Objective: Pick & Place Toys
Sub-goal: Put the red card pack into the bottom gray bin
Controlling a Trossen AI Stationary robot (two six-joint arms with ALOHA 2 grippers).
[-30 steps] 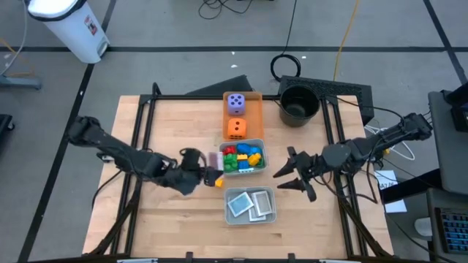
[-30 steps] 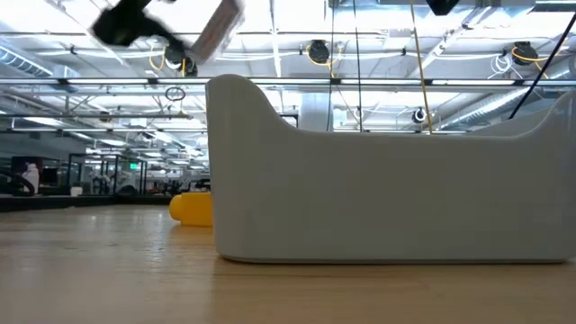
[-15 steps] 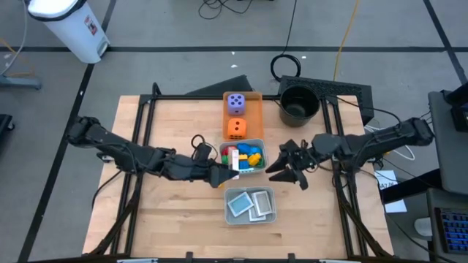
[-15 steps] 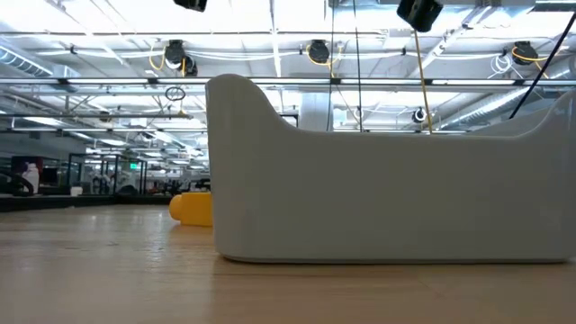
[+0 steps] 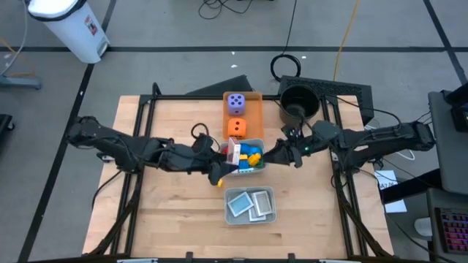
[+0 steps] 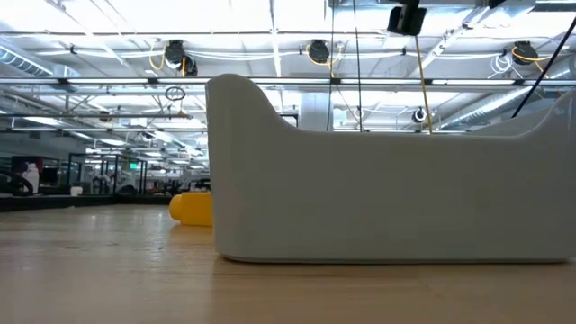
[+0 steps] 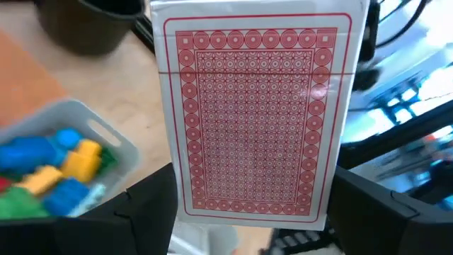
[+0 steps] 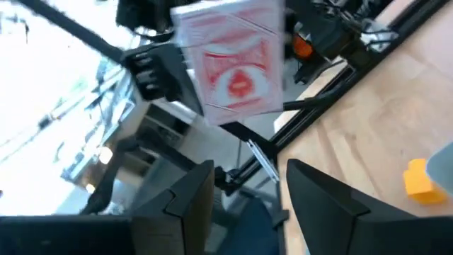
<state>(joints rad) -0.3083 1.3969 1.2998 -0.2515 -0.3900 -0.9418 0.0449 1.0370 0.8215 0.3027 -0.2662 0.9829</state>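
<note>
While the left gripper (image 5: 228, 155) hangs over the near left edge of the brick tray (image 5: 257, 169), its two fingers are clamped on one red-and-white patterned card box (image 7: 253, 113), held upright between them and filling most of the left wrist view. The right gripper (image 5: 281, 152) hovers just beside the tray's right end with its fingers apart and nothing between them; its wrist view looks across at that same box.

Two dice stand on the flat orange tray (image 5: 254, 97) at the far middle of the table (image 5: 168, 219): one purple die (image 5: 235, 103) farther back, one orange die (image 5: 235, 128) nearer, close together.

The brick tray, one of two grey trays, lies just in front of the orange tray and holds a heap of small bricks (image 5: 248, 155) in red, green, blue and yellow; they overlap, so their number cannot be told. One more yellow brick (image 6: 192, 208) lies loose on the wood outside the trays, seen at the low view's left beside the grey wall.

The second grey tray (image 5: 272, 212) sits nearer the table's front edge, apart from the first, with about three pale cards (image 5: 248, 204) lying flat inside it.

One black pot (image 5: 298, 105) stands at the table's far right corner.
</note>
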